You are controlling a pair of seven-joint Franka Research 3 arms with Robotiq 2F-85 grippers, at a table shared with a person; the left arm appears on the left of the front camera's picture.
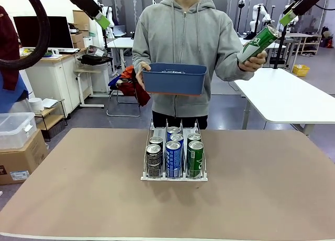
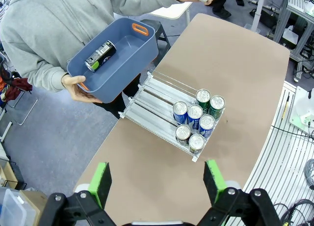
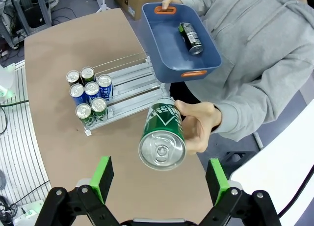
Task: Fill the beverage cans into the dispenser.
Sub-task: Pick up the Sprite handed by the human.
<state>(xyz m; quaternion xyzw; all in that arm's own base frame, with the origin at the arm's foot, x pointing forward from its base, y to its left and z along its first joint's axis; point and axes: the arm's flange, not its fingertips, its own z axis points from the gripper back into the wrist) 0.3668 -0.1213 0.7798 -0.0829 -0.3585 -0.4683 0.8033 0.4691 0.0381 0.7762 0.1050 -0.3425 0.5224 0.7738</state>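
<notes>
The clear dispenser [image 1: 174, 178] stands mid-table with several beverage cans [image 1: 174, 157] in its three lanes: dark on the left, blue in the middle, green on the right. The person holds up a green can [image 1: 258, 44] just below my right gripper [image 1: 287, 17]. In the right wrist view this can [image 3: 163, 136] points top-first toward my open fingers [image 3: 103, 177], still in the person's hand [image 3: 201, 125]. My left gripper [image 1: 103, 21] hangs open, high at the left, with nothing in it. From the left wrist it [image 2: 157, 182] looks down on the dispenser [image 2: 157, 101].
In the other hand the person holds a blue bin [image 1: 174, 80] above the table's far edge. One dark can [image 2: 99, 55] lies in that bin [image 2: 120, 79], as the right wrist view [image 3: 191, 38] shows too. Bare tabletop [image 1: 78, 188] surrounds the dispenser.
</notes>
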